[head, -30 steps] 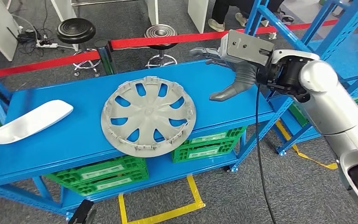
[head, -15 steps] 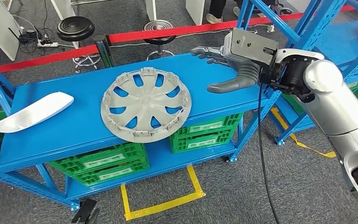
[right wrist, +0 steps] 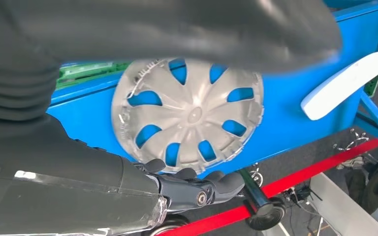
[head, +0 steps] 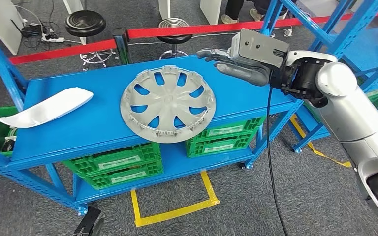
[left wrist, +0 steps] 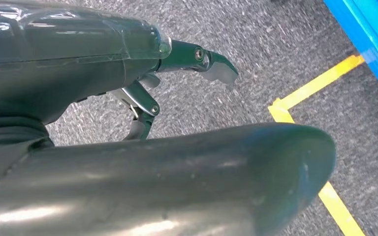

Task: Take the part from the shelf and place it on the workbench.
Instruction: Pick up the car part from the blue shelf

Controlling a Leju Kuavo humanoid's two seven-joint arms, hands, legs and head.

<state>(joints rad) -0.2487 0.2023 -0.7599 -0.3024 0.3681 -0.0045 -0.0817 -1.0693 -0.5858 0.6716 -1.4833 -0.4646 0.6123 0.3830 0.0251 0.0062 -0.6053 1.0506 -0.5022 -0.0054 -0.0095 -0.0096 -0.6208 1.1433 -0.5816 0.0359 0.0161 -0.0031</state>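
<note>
hubcap point(head: 168, 103) flat on blue shelf point(head: 69, 130), inner ribbed side up | right hand point(head: 229, 63) empty, fingers apart, beside it

Grey carpet floor point(head: 275, 206) with yellow tape lines point(head: 174, 211); black stool point(head: 82, 23) at eleven o'clock behind red barrier tape point(head: 69, 49).
</note>
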